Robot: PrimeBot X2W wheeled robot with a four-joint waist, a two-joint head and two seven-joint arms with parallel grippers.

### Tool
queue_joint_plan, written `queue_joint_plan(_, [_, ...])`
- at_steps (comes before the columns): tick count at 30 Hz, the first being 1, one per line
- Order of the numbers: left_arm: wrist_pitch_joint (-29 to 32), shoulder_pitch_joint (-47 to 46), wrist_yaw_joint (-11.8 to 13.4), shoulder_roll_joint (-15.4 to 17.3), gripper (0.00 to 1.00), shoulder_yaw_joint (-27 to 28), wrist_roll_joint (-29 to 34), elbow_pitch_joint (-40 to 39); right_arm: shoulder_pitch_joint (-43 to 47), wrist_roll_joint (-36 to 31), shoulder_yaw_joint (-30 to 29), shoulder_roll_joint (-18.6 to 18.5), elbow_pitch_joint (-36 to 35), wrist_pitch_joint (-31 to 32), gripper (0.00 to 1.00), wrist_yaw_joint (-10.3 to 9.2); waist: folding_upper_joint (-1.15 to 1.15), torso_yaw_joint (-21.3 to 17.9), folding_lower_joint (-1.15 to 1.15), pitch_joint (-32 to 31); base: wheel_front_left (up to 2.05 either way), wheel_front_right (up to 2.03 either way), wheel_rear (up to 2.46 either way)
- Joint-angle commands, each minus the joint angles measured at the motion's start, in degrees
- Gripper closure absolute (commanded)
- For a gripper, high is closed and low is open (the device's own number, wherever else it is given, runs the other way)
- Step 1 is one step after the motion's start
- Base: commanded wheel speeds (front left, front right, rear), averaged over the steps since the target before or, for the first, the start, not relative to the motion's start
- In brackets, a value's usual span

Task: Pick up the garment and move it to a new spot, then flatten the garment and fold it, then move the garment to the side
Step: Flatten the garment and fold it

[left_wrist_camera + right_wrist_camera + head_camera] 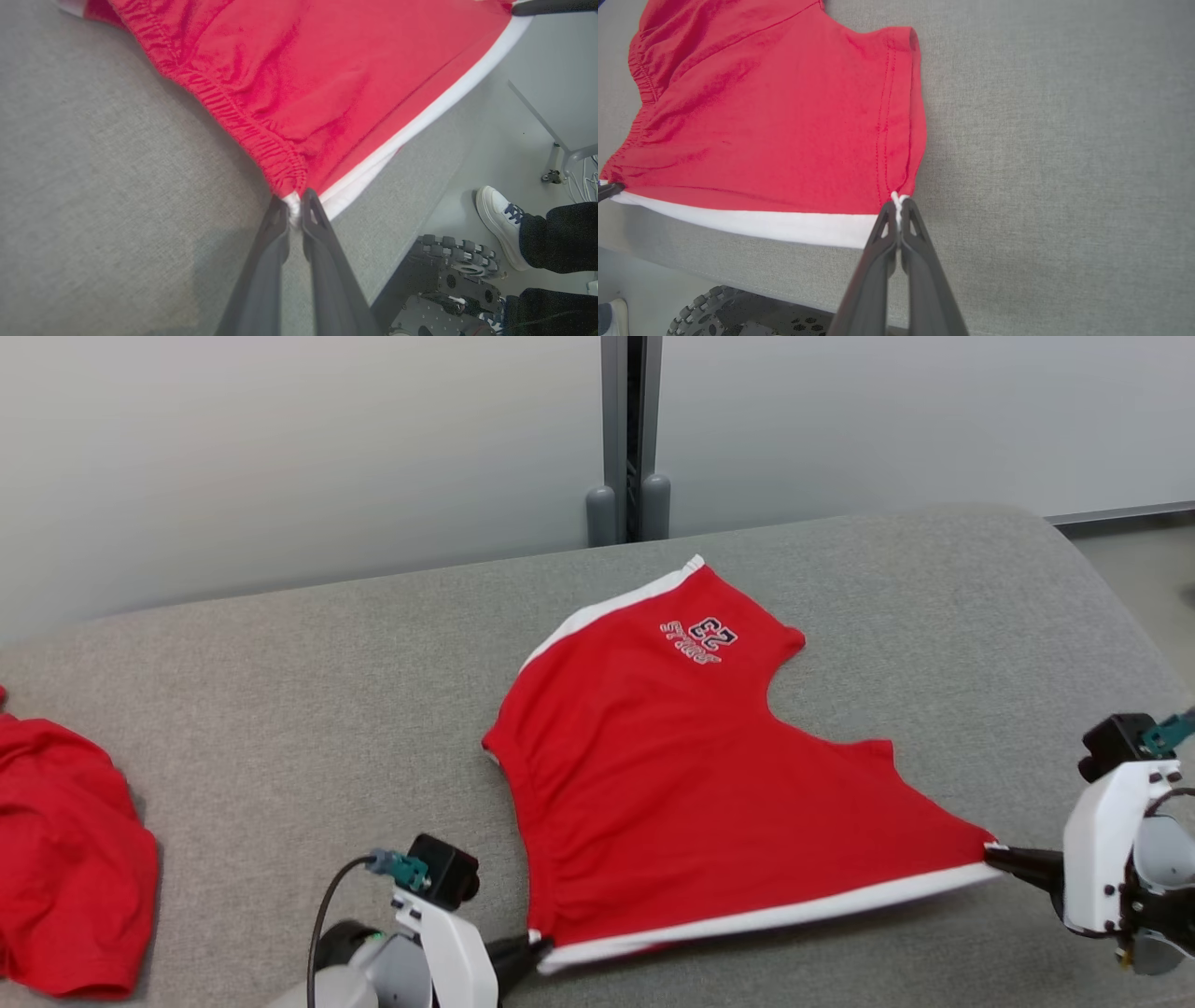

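Observation:
The garment (pixel 672 775) is a pair of red shorts with white side stripes and a "23" print, spread across the grey cushion (pixel 280 709). My left gripper (pixel 534 947) is shut on its near left corner, at the waistband end of the white stripe (pixel 293 205). My right gripper (pixel 994 854) is shut on the near right corner, where the white stripe meets the leg hem (pixel 899 203). The near white edge (pixel 761 224) is stretched taut between the two grippers, slightly raised. The far leg (pixel 709 616) lies flat on the cushion.
Another red garment (pixel 65 859) lies crumpled at the cushion's left edge. A grey post (pixel 630 439) stands behind against the pale wall. Beyond the cushion's near edge are the robot's wheeled base (pixel 448 275) and a person's white shoe (pixel 497 224).

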Motion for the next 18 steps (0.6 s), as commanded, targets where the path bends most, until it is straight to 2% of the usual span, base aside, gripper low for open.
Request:
queue_joint_plan(1, [0.81, 1.65, 0.55, 1.12, 1.00, 0.20, -1.01, -1.90, 1.20, 0.99, -0.02, -1.55, -0.78, 0.92, 1.00, -0.14, 0.00, -0.19, 0.00, -0.34, 0.00, 0.00, 0.00])
queue_joint_plan(6, [4.48, 6.39, 2.81, 4.68, 1.00, 0.47, -5.19, -12.13, 3.57, 3.98, -0.04, -6.12, -4.79, 4.13, 1.00, -0.14, 0.00, -0.12, 0.00, -0.79, 0.00, 0.00, 0.00])
queue_joint_plan(11, [6.67, 9.77, 5.90, 6.70, 1.00, 0.59, -7.97, -20.68, 5.02, 5.46, -0.83, -9.82, -9.43, 4.90, 1.00, -0.13, 0.00, 0.03, 0.00, -0.44, 0.00, 0.00, 0.00])
queue_joint_plan(15, [7.36, 10.02, 8.06, 7.28, 1.00, 1.94, -9.84, -24.81, 3.91, 6.19, -2.22, -11.06, -11.86, 4.04, 1.00, -0.10, 0.00, 0.48, 0.00, 0.80, 0.00, 0.00, 0.00])
queue_joint_plan(18, [8.46, 8.53, 8.73, 7.68, 1.00, 3.09, -11.01, -26.63, 2.33, 6.38, -3.54, -11.16, -12.87, 3.48, 1.00, -0.10, 0.00, 1.19, 0.00, 2.22, 0.00, 0.00, 0.00])
